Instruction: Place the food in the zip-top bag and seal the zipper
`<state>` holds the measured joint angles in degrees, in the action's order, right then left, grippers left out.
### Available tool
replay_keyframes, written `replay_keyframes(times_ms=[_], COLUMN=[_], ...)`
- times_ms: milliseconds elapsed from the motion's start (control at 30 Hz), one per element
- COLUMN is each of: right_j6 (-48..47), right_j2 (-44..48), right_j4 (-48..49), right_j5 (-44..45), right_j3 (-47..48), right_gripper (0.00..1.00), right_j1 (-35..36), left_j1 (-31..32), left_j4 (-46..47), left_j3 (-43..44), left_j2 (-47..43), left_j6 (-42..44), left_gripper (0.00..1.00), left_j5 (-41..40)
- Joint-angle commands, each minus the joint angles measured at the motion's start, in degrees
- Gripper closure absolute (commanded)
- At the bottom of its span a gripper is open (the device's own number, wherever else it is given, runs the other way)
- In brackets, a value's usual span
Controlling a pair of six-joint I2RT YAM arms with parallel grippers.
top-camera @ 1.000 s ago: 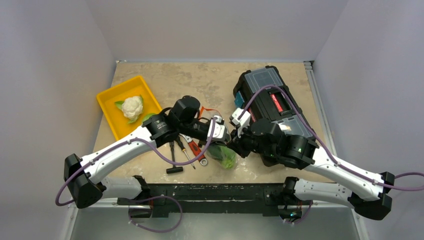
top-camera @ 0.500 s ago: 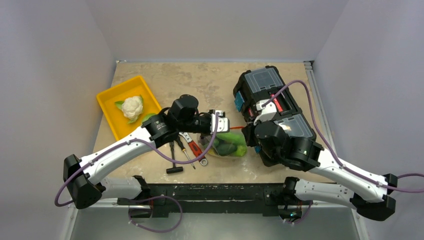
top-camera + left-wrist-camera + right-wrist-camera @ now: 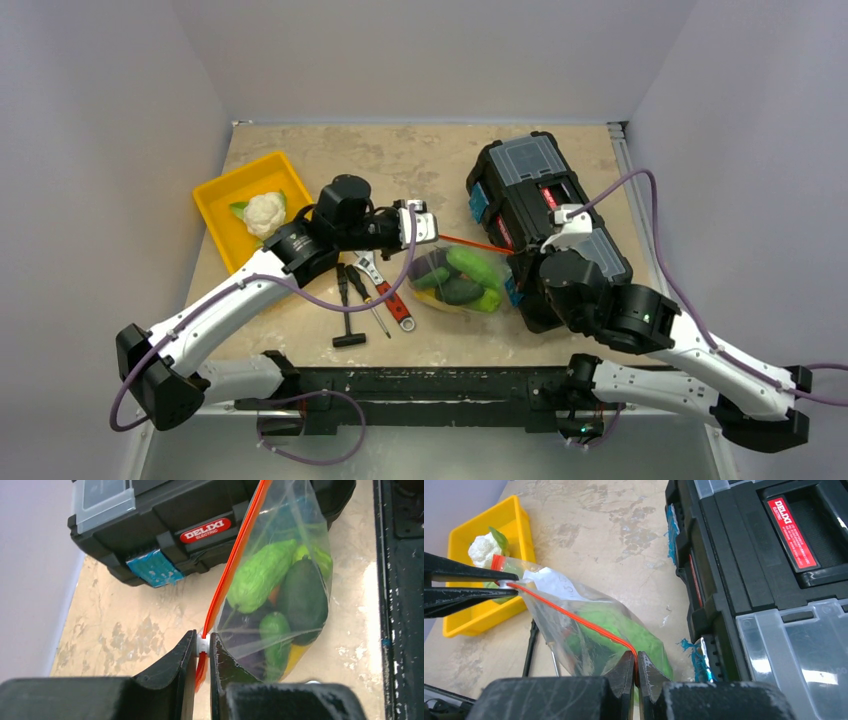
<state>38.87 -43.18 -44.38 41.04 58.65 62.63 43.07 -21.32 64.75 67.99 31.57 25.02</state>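
Observation:
The clear zip-top bag (image 3: 458, 282) holds the food: green pieces (image 3: 260, 575), a dark piece (image 3: 302, 600), some purple (image 3: 240, 630) and a yellow piece (image 3: 295, 652). Its red-orange zipper (image 3: 475, 245) is stretched taut between my grippers. My left gripper (image 3: 432, 232) is shut on the zipper's white slider (image 3: 202, 644) at the bag's left end. My right gripper (image 3: 513, 255) is shut on the zipper's right end (image 3: 633, 650), next to the toolbox. In the right wrist view the strip (image 3: 569, 615) runs from my right gripper (image 3: 636, 662) to the left fingers (image 3: 454, 587).
A black toolbox (image 3: 545, 200) stands just right of the bag. A yellow tray (image 3: 225, 195) with a white cauliflower (image 3: 264, 213) sits at the left. A red-handled wrench (image 3: 390, 298), a screwdriver (image 3: 365, 300) and a black T-handle tool (image 3: 345, 315) lie left of the bag.
My left gripper has moved left and back, and my right gripper has moved right toward the toolbox. The zipper is now stretched straight and the bag has spread out.

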Motion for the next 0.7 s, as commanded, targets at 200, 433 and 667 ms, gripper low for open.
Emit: replay_keyframes(times_ms=[200, 433, 667], right_j6=[2.0, 1.5, 1.0], right_j2=[3.1, 3.3, 3.4], right_j4=[-6.2, -5.6, -4.5], right_j5=[7.0, 6.4, 6.0], right_j3=[-0.1, -0.4, -1.1], right_gripper=[1.0, 1.0, 1.0], right_j1=[-0.6, -0.5, -0.6], left_j1=[-9.6, -13.2, -14.9], left_j4=[-2.7, -2.2, -2.3], left_j3=[-1.0, -1.2, -0.7], left_j2=[-2.0, -1.3, -0.1], left_j6=[2.4, 2.1, 1.7], left_gripper=[1.0, 1.0, 1.0], left_j5=[-2.1, -2.6, -2.0])
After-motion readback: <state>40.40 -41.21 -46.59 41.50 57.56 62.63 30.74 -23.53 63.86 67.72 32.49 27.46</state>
